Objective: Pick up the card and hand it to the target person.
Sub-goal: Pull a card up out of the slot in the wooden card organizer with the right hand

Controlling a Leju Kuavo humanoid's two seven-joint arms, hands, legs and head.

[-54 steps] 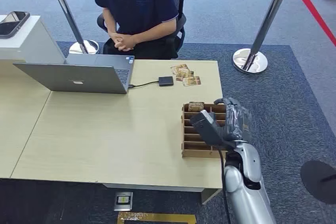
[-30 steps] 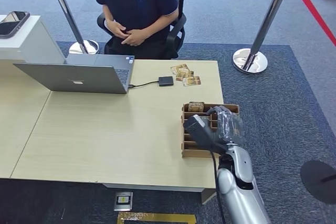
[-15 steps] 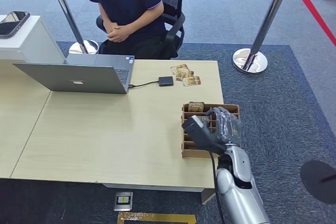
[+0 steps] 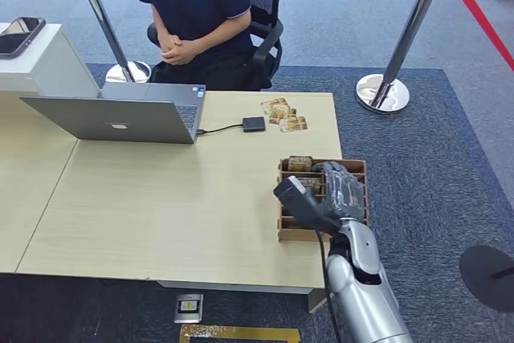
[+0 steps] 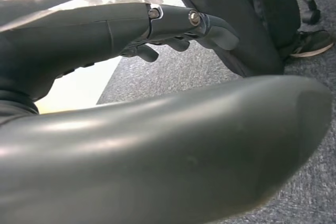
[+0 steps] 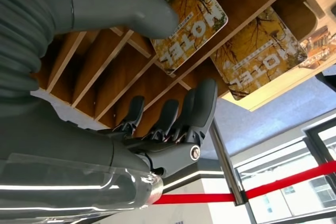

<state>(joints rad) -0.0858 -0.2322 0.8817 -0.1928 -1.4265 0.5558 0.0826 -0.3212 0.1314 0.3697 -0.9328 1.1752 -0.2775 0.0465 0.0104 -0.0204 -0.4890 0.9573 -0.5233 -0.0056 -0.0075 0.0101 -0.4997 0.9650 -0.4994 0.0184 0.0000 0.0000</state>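
A wooden slotted card rack sits near the table's right edge, with a printed card standing in its far slot. My right hand hovers over the rack's middle slots. In the right wrist view its thumb touches the face of a yellow "HOTEL" card; a second such card stands one slot further. The dark fingers curl apart from the thumb, holding nothing. My left hand hangs by the carpet, fingers loosely extended and empty. The person sits in a chair beyond the table.
Three loose cards and a black device lie at the table's far right. An open laptop stands at the far left of the desk. Stanchion bases stand on the carpet behind; a phone rests on a white box.
My right hand has moved left and slightly back, from the rack's right side to above its middle slots. The person has shifted to the left in the chair, hands clasped.
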